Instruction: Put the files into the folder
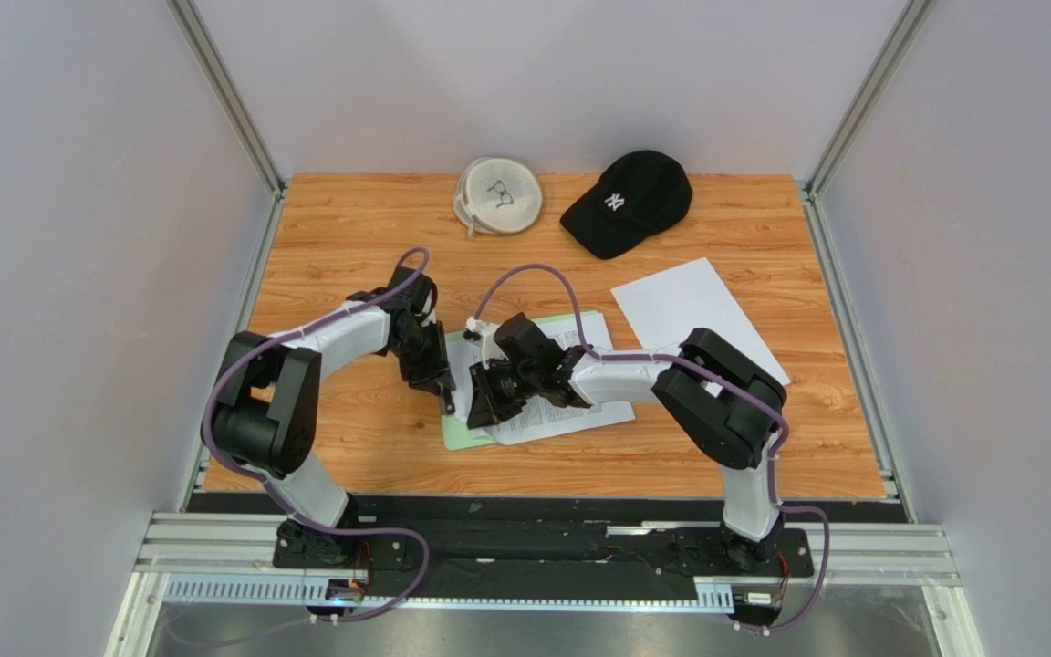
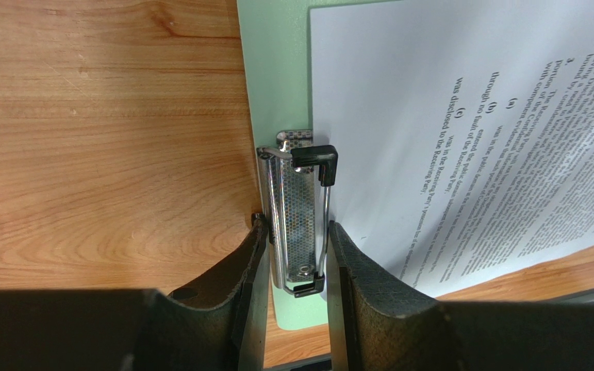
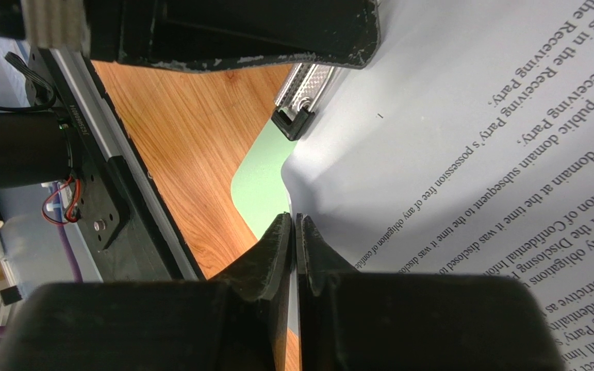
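The left gripper [image 2: 296,232] clenches the clip [image 2: 296,189] at the left end of the folder [image 2: 273,69], seemingly to open it, while the right gripper [image 3: 294,228] pinches 1 printed sheet [image 3: 447,116] to tuck under.

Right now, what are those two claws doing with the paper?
Left gripper shut on clip. Right gripper pinching printed sheet edge, over folder. Blank sheet lies apart.
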You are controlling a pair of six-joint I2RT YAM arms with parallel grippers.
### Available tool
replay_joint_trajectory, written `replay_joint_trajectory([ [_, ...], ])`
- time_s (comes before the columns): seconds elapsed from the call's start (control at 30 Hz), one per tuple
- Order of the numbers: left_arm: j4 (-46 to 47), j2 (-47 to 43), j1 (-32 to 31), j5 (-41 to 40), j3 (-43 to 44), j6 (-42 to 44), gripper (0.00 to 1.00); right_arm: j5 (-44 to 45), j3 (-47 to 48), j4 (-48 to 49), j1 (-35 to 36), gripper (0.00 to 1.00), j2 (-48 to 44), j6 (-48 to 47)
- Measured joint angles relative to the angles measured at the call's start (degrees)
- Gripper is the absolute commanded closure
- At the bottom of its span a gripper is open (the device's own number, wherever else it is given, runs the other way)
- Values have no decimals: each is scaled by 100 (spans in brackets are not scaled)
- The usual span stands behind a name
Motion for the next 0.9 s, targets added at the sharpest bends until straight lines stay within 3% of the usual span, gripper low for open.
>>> replay_joint_trajectory([
  [0.9, -26, 0, 0, -11, 2, -17, 100, 234, 273, -109, 197, 88, 170, -315],
])
